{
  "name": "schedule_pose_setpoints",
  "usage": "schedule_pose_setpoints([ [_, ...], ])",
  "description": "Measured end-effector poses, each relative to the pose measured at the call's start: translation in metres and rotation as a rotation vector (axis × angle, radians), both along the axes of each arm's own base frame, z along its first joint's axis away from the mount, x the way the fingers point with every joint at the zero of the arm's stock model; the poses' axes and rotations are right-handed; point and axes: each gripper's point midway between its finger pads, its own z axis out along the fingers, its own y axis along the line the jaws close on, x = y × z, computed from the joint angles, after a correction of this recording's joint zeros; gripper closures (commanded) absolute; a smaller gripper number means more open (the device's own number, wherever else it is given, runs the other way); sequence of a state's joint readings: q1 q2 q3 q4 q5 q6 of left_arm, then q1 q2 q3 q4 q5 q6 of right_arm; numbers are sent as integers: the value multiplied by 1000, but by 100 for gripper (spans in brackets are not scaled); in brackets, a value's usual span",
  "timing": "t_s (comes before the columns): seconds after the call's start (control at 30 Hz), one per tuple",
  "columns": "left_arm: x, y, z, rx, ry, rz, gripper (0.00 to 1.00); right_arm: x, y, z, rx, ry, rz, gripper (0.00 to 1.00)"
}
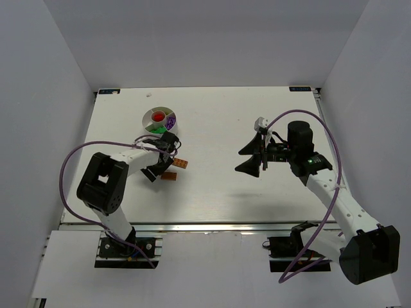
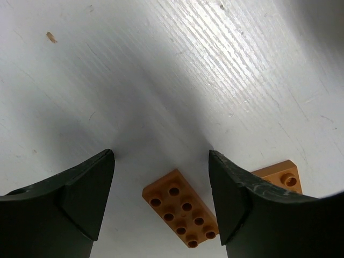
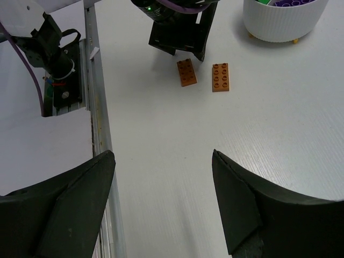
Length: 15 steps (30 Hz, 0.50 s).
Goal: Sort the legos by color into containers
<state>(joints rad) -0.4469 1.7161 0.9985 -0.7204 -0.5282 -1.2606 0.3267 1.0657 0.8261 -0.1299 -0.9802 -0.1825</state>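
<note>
The left arm [image 1: 136, 157] folds at its elbow on the left and reaches right, wrist tipped down close to the desk, jaws spread wide, gripping nothing. The right arm [image 1: 334, 192] stretches far-left from its base, jaws apart and empty.

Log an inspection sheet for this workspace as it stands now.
Surface: white table, no spills seen.
Job's things: first orange plate and second orange plate lie flat on the table, apart; white dish holds red, purple and green pieces in separate compartments.
Clutter: one tan speck.
Grippers: left gripper open, jaws either side of the first orange plate, not gripping; right gripper open, empty.
Cables: left purple cable and right purple cable loop off the arms.
Surroundings: plain white walls.
</note>
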Motion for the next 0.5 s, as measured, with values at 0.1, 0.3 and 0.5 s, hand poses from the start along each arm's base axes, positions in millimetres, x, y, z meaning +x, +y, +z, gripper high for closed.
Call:
schedule_pose_setpoints([
  [0.1,-4,-3,0,-7,2,-20,21,0,-1,0,2,1,-1,22],
  [0.3,-20,-16,-1,-24,11,-76,21,-1,-1,1,7,7,2,22],
  [0.5,-21,-35,-2,-28,12,-124,22,0,-3,5,16,1,-5,22],
])
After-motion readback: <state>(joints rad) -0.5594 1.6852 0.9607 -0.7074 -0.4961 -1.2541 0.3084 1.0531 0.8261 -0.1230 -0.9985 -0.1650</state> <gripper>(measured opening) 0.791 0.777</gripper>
